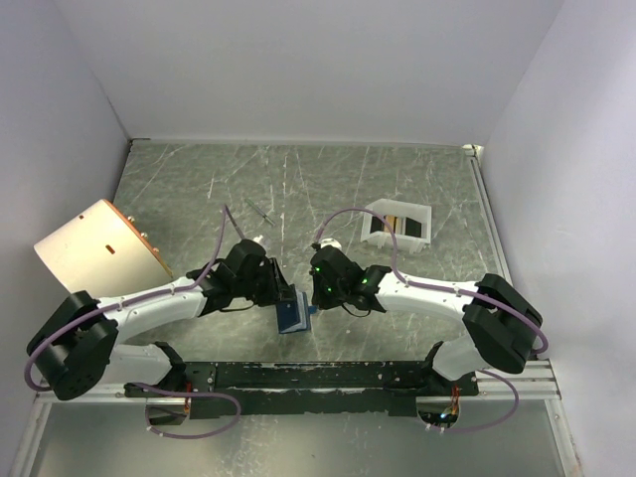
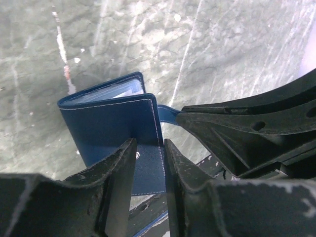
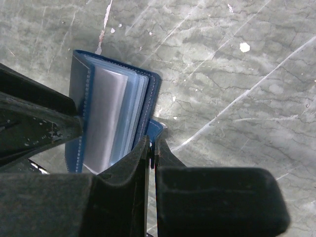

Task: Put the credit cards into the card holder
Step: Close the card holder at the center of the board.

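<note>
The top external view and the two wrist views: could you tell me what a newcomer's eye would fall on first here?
First, the dark blue card holder at the near middle: the right gripper is shut on its tab, and the left gripper stands before its cover, jaws apart. Next, the white tray at the far right, with credit cards in it.
</note>
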You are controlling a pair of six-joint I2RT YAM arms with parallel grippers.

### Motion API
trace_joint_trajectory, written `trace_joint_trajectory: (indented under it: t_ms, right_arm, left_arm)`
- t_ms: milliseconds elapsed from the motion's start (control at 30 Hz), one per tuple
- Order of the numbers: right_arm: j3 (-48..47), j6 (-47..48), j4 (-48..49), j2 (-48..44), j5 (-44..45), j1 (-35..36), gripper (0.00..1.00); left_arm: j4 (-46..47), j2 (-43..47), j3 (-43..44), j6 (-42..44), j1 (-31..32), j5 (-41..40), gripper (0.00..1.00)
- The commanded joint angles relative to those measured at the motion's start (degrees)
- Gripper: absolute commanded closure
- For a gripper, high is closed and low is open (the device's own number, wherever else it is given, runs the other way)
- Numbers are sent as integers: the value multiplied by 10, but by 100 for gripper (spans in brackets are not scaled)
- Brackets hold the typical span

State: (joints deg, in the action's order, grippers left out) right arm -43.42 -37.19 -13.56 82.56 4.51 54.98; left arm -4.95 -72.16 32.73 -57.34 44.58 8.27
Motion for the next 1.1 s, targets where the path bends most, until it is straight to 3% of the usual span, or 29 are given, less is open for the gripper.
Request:
trace_joint_trajectory:
  t_ms: [0, 367, 567, 733, 967, 1067]
  right_arm:
    - [4, 0, 1, -11, 9, 1, 100]
    - [-6, 5, -6, -7, 8, 1, 100]
    - [-3, 4, -6, -7, 8, 1, 100]
    - [-8, 7, -10, -8, 11, 0, 100]
    - [-19, 6, -14, -12, 10, -2, 99]
    - [-22, 2, -19, -22, 13, -2, 89]
  left_arm:
    - [81, -11, -6, 12, -1, 62, 57]
    - [-30, 24, 18, 8, 0, -38, 58]
    - [-102, 32, 34, 10, 0, -92, 65]
    - [-57, 24, 13, 23, 0, -62, 78]
    - [9, -29, 16, 52, 0, -1, 79]
    - [11, -59, 19, 50, 0, 7, 79]
